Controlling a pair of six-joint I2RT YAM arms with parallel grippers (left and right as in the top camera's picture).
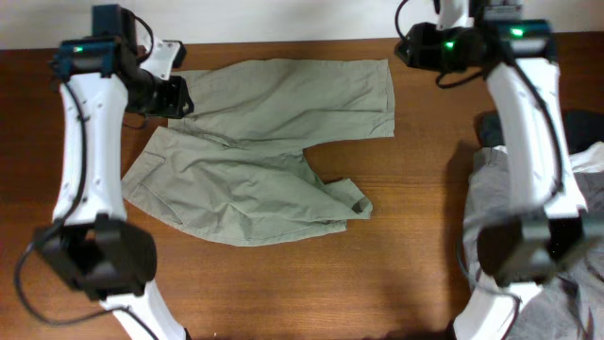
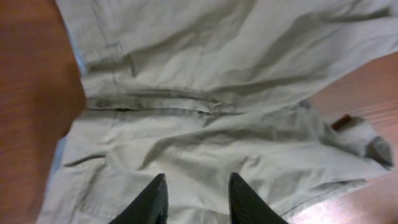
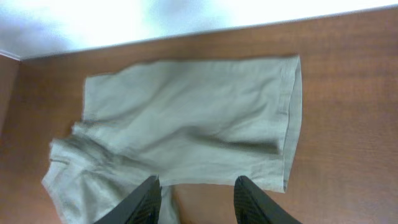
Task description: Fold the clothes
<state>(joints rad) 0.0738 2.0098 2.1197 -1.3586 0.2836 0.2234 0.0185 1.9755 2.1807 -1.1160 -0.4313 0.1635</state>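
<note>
The khaki shorts [image 1: 264, 142] lie spread flat on the wooden table [image 1: 415, 246], waistband to the left and both legs pointing right. The near leg's hem corner is turned over [image 1: 357, 203]. My left gripper [image 1: 179, 94] hovers at the far-left waistband corner; in the left wrist view its fingers [image 2: 196, 190] are open and empty above the shorts [image 2: 217, 74]. My right gripper [image 1: 411, 45] is held near the table's far edge, right of the far leg's hem. In the right wrist view its fingers [image 3: 196, 193] are open and empty.
A pile of grey trousers [image 1: 500, 189] and dark and white garments [image 1: 585, 127] lies at the table's right edge, under the right arm. The table's far edge meets a white surface [image 1: 283, 19]. Bare wood lies in front of the shorts.
</note>
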